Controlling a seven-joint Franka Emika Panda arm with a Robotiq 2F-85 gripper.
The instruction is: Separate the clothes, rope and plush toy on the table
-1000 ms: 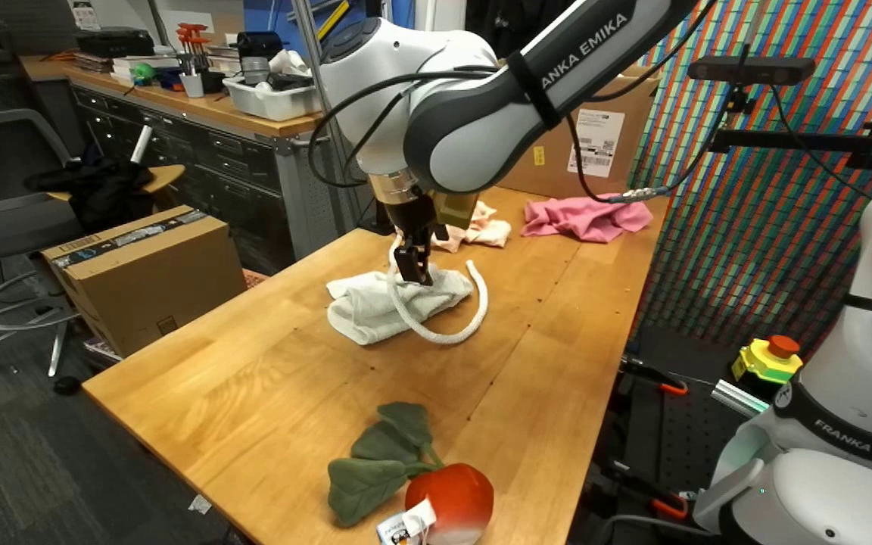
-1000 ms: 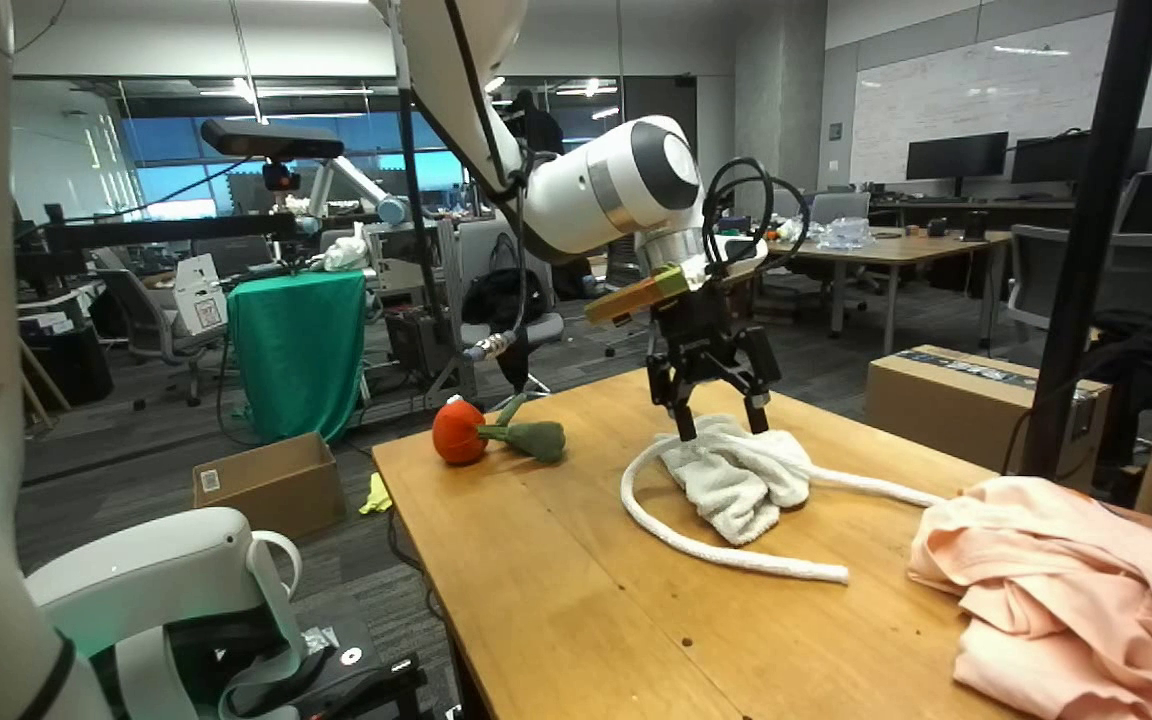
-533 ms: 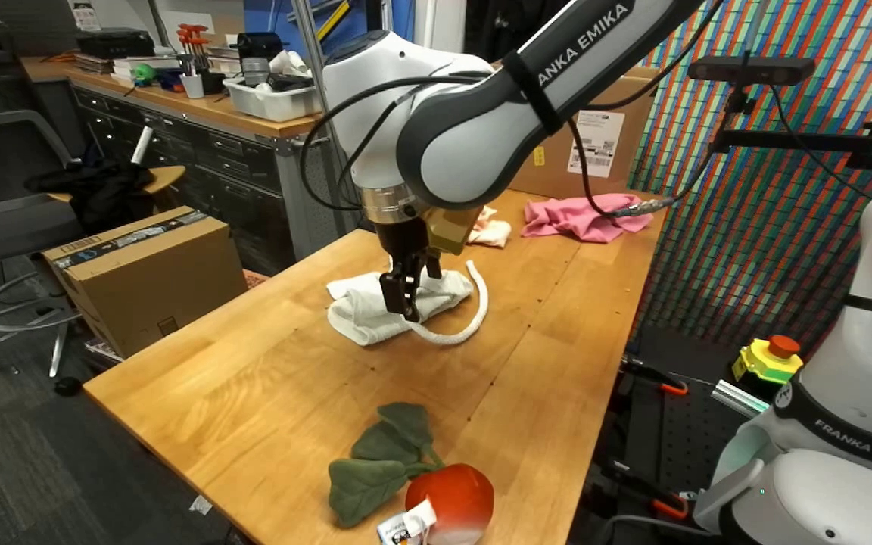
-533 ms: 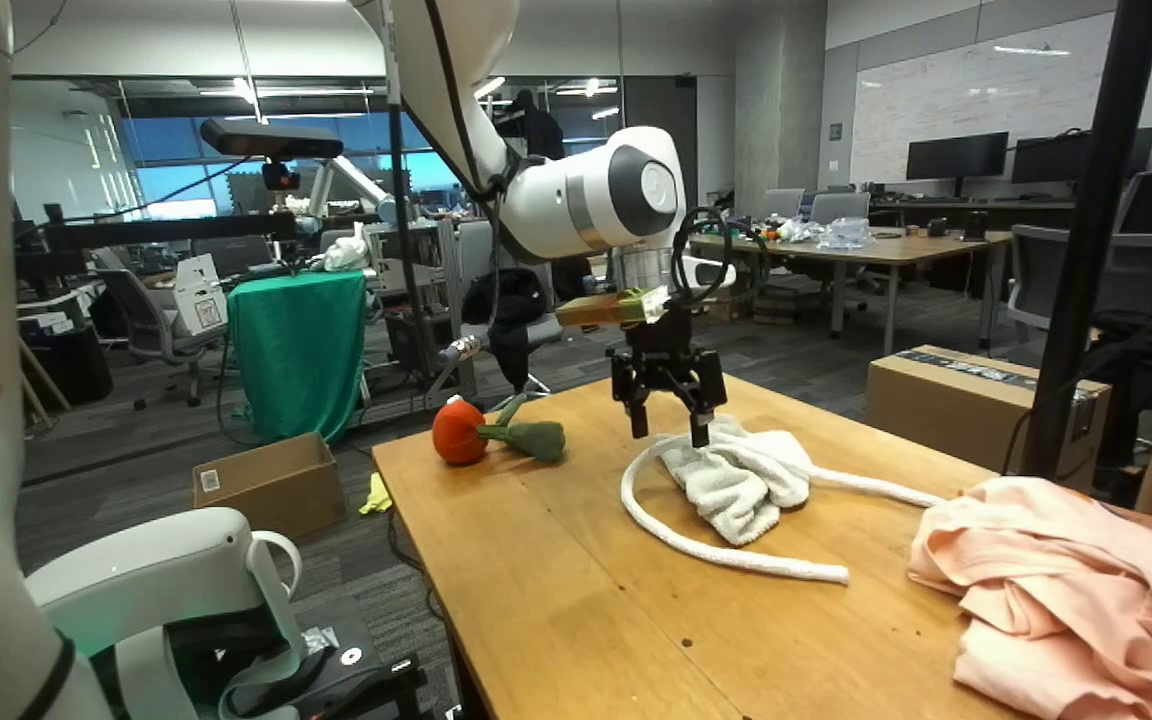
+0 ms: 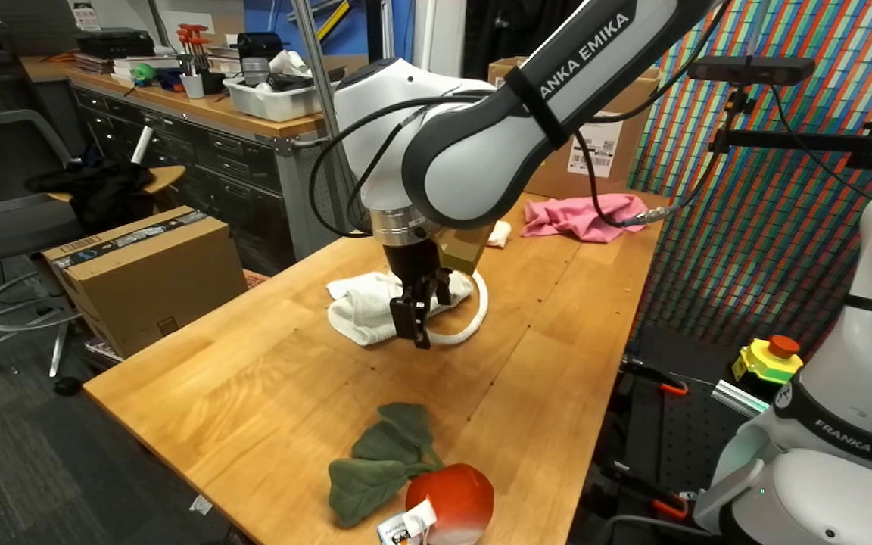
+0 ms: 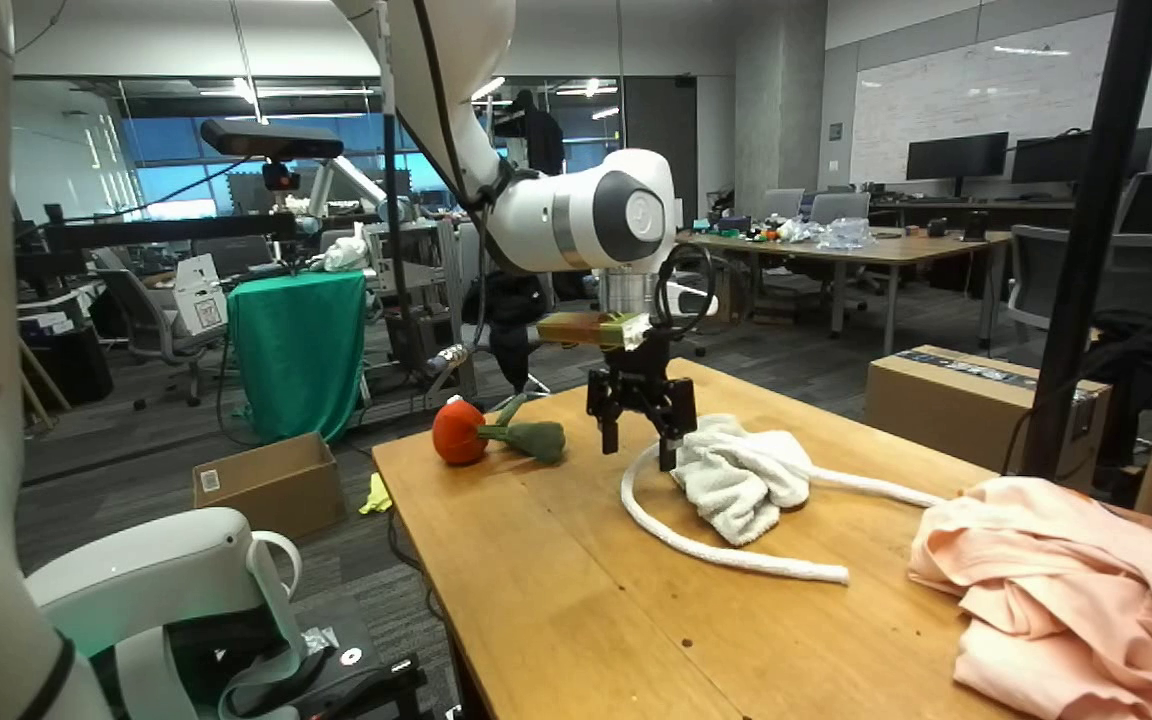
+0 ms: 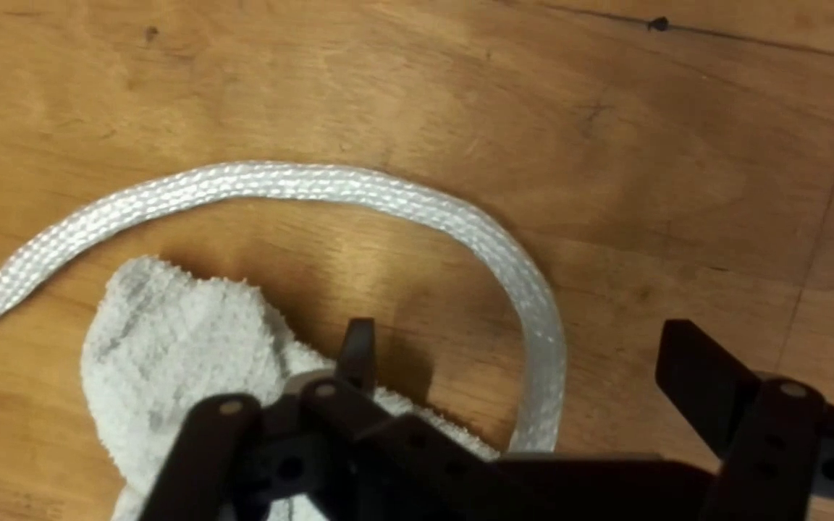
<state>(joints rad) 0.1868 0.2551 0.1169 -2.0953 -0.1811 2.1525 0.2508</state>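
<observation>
A white braided rope (image 6: 676, 545) curves over the table and passes across a crumpled white cloth (image 6: 736, 490). Both also show in the wrist view, rope (image 7: 301, 181) and cloth (image 7: 178, 354). My gripper (image 6: 639, 455) is open and empty, pointing down above the rope's bend beside the cloth. In the wrist view my gripper (image 7: 519, 325) has its fingers on either side of the rope, apart from it. The plush toy (image 5: 451, 499), a red vegetable with green leaves, lies at one table end. A peach cloth (image 6: 1086, 590) and a pink cloth (image 5: 587, 218) lie toward the opposite end.
The wooden table (image 5: 254, 393) has open edges. A large cardboard box (image 5: 595, 151) stands behind the pink cloth. Another box (image 5: 148, 280) is on the floor beside the table. A dark upright post (image 6: 1076, 250) stands near the peach cloth.
My open gripper has moved from over the white cloth toward the plush toy's end, to the rope's bend, and sits slightly lower. Rope, cloths and toy have not moved.
</observation>
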